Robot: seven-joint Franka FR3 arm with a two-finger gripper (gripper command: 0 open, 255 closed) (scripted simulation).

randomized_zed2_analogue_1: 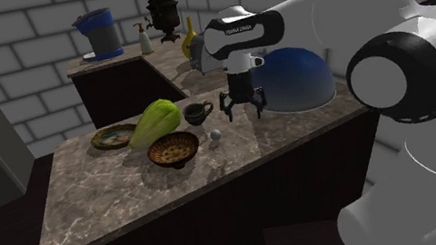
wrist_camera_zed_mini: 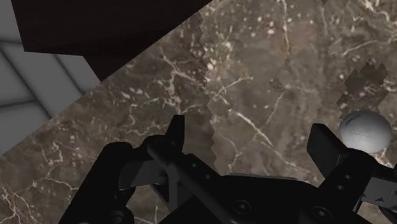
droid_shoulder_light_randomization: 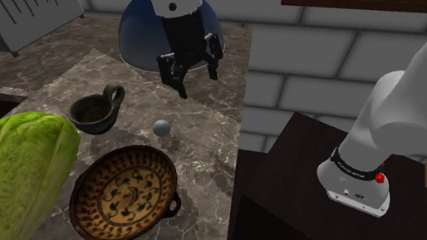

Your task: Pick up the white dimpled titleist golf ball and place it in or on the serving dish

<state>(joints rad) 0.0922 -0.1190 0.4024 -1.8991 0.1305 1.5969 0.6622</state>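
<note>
Arm stretched over the counter's (droid_shoulder_light_randomization: pixel 199 154) edge, gripper (droid_shoulder_light_randomization: pixel 196 79) pointing down, fingers (wrist_camera_zed_mini: pixel 177 130) spread and empty, golf ball (droid_shoulder_light_randomization: pixel 161 128) just outside them

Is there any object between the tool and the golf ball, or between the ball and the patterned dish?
Nothing visible. The open tool hangs over bare marble counter, with the golf ball free nearby. Only bare counter separates the ball from the patterned dish. The dark cup stands off to the side.
</note>
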